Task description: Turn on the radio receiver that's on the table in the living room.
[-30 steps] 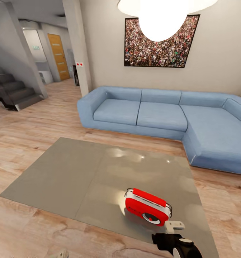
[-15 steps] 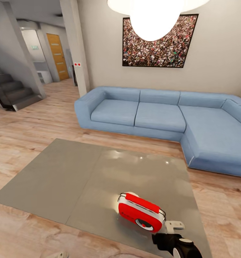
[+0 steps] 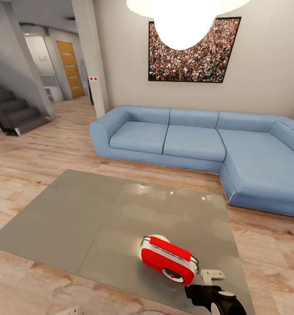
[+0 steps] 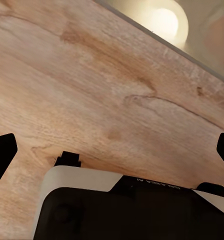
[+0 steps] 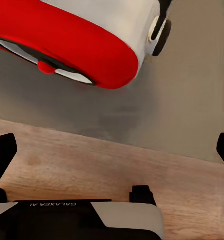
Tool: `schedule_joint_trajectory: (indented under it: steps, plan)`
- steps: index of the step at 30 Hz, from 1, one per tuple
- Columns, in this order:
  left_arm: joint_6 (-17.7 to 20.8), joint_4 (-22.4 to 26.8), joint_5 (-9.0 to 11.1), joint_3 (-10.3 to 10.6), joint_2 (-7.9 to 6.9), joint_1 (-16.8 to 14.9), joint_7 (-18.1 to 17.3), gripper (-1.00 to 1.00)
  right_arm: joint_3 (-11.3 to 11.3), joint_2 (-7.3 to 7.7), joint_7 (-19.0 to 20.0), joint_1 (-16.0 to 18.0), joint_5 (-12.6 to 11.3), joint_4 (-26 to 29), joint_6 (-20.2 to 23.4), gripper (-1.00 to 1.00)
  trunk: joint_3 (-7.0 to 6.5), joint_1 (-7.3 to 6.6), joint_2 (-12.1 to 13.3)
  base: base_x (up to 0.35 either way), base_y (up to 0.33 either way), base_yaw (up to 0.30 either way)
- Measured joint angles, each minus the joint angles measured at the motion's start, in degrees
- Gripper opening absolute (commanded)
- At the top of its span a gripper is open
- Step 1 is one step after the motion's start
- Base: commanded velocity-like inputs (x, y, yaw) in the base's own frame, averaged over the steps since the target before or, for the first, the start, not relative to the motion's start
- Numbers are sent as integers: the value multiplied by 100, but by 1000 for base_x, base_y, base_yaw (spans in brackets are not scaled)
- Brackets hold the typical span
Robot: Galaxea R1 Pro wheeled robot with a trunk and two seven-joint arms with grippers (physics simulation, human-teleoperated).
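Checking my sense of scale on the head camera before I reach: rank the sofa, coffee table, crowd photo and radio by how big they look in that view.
1-2. the sofa and the table: similar spread, too close to rank.
3. the crowd photo, partly covered by the lamp.
4. the radio receiver, smallest though nearest the camera.

Bright, even render; pendant lamp [image 3: 182, 19] blown out white, glare patches on table [image 3: 77, 218]; wide-angle stretch.

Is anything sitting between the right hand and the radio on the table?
Nothing visible does. The right hand sits just beside the radio receiver, with bare table top between them in the right wrist view.
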State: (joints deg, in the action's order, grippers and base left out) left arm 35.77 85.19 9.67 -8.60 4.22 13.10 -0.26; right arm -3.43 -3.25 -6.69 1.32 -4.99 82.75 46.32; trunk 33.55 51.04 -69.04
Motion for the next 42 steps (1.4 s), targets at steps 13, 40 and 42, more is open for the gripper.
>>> schedule_joint_trajectory:
  steps: [13, 40, 42]
  plan:
    - [0, -2, 1, -4, 0, 2, 0, 100, 9, 0, -5, 0, 9, 1, 0, 100, 3, 0, 0, 0, -20, 14]
    - [0, 6, -1, -8, -7, 0, 17, 100, 2, 0, -11, 0, 32, 4, -9, 100, 27, 0, 0, 0, 0, 19]
    - [0, 8, 0, -7, -8, 0, 17, 100, 1, 0, -9, 0, 28, 4, -9, 100, 27, 0, 0, 0, 0, 0]
